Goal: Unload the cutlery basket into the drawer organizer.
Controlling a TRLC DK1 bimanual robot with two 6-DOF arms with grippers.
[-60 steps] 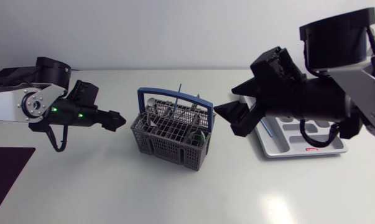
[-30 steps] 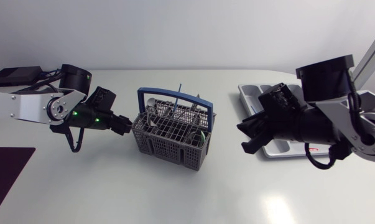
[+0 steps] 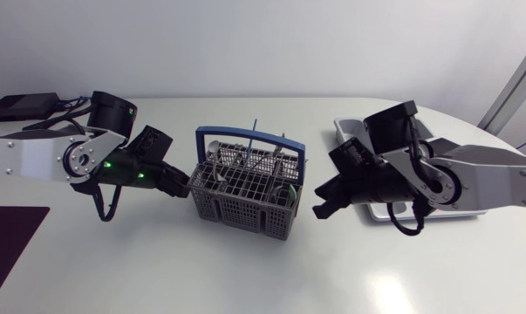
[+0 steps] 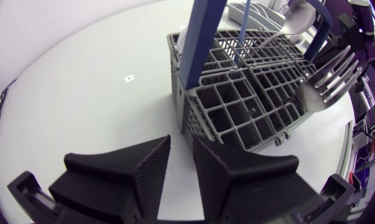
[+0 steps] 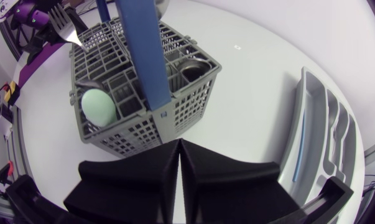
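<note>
Evidently a bracing-and-reaching step. The grey plastic mesh cutlery basket [image 3: 243, 187] with its blue bail handle stood upright and loaded near the middle of the white table [image 3: 245, 279]. The pale grey, compartmented drawer organizer [image 3: 350, 131] lay toward the table's right edge, well apart from the basket.

The matte black left gripper [image 3: 182, 181] had its fingers narrowly apart, with the basket's near corner just ahead of the gap and nothing between them. The matte black right gripper [image 3: 322, 208] had its fingers pressed together, empty, near the basket's opposite wall.

To do the step well, the left fingers should probably pinch the wall without tipping the basket, and the right fingers must part before descending on a single handle.

Counted: one basket, one organizer, two grippers. One steel fork [image 4: 327, 78], one steel spoon [image 4: 299, 18], one pale green rounded piece [image 5: 99, 106], one thin blue rod [image 3: 252, 131] and other steel pieces were visible; the mesh hid parts of them. One blue strip [image 5: 299, 149] lay in the organizer.
</note>
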